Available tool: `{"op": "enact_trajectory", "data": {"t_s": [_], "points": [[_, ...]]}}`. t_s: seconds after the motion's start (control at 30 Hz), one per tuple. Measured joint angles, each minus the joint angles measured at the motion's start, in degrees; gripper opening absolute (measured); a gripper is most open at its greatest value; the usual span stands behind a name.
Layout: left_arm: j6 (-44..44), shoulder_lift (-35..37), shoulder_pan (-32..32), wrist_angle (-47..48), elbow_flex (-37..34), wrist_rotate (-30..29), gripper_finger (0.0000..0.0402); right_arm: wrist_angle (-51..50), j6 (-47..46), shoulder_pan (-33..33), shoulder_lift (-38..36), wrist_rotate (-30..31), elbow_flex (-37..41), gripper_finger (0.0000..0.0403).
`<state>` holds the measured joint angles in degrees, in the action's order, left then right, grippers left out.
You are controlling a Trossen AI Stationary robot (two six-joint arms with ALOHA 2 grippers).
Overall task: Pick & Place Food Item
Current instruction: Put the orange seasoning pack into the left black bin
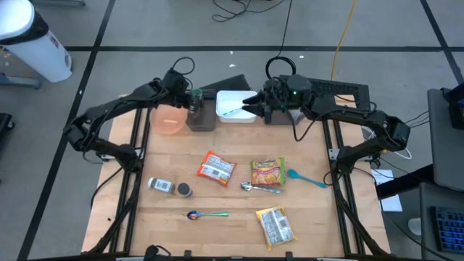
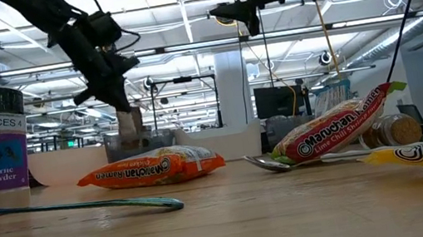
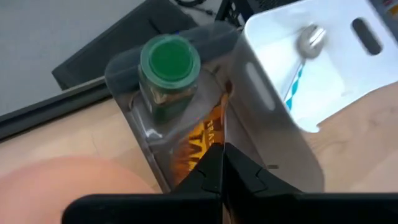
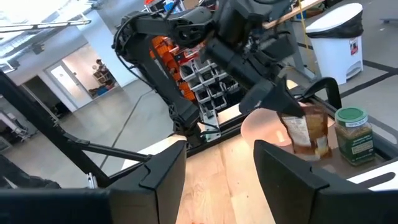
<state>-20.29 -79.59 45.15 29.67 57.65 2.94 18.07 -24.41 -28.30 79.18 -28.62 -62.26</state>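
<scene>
Left wrist view shows the left end effector (image 3: 221, 177) pinched on an orange noodle packet (image 3: 202, 140), lowering it into a clear plastic bin (image 3: 134, 65) beside a green-lidded spice jar (image 3: 169, 68). Release remains, I judge. The right end effector (image 1: 250, 105) hovers spread over a white tray (image 1: 230, 116); other packets await on the tabletop (image 1: 217, 232).

The wooden table top (image 1: 217, 197) carries three loose utensils.

- A teal plastic spoon (image 1: 306, 177) lies near the right edge, about halfway along it.
- A polished metal spoon (image 1: 259, 188) lies just left of the teal spoon, towards the centre.
- An iridescent spoon with a green handle (image 1: 206, 214) lies near the front edge, left of centre.

A black keyboard (image 1: 342, 90) sits at the far right corner. A white cylindrical waste bin (image 1: 30, 42) stands on the floor beyond the far left corner.
</scene>
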Motion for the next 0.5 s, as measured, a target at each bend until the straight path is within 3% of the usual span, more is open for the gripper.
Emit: {"op": "enact_trajectory", "data": {"t_s": [0.5], "points": [[-0.3, -3.7, -0.3, -2.4, 0.0, -2.7, 0.0001, -0.8, 0.6, 1.1, 0.0, 1.8, 0.0, 0.018]]}}
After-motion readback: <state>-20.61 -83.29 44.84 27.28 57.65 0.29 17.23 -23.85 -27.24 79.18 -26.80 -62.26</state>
